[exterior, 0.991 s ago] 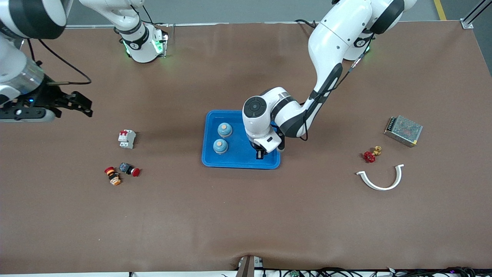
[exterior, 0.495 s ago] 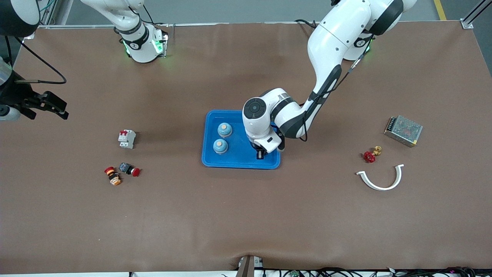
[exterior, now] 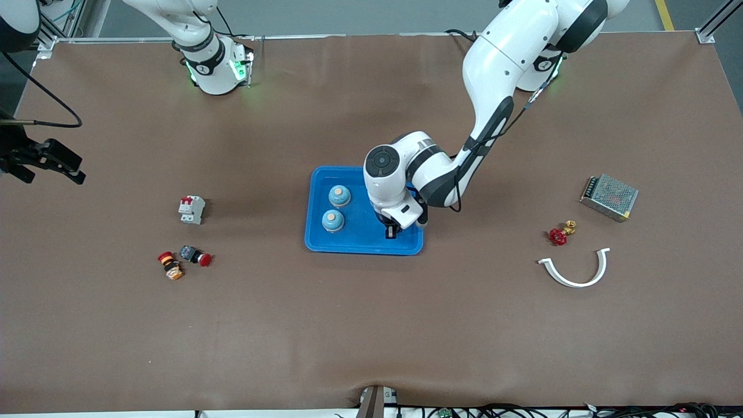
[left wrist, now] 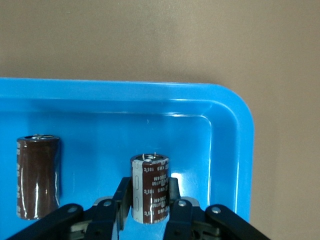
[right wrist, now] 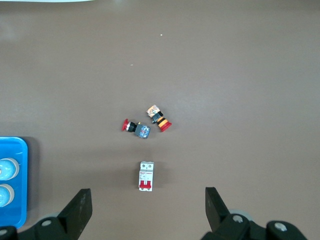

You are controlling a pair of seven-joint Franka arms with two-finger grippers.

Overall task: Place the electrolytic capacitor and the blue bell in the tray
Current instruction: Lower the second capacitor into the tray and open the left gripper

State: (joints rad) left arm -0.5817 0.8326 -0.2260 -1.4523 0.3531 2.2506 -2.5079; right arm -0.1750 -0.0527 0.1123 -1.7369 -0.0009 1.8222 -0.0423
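Two blue bells [exterior: 339, 195] [exterior: 332, 220] already sit in the tray [exterior: 348, 244], toward the right arm's end of it, and two electrolytic capacitors show in the left wrist view: one [left wrist: 37, 177] resting in the tray, the other [left wrist: 149, 189] upright between the jaws of the left gripper [exterior: 393, 233], which is low over the tray's corner toward the left arm's end of the bench [exterior: 371, 325]. Those jaws are closed to the capacitor's width and grip its sides. Over the last second this gripper has barely shifted, so the release looks imminent but not yet done. The right gripper [right wrist: 148, 212] has pulled away toward its own end of the bench and now hangs high there with its jaws spread wide and empty, above a small circuit breaker [exterior: 191, 209] and two push buttons [exterior: 169, 265] [exterior: 195, 255]; it appears finished with the bells. What probably remains is letting go of this capacitor.
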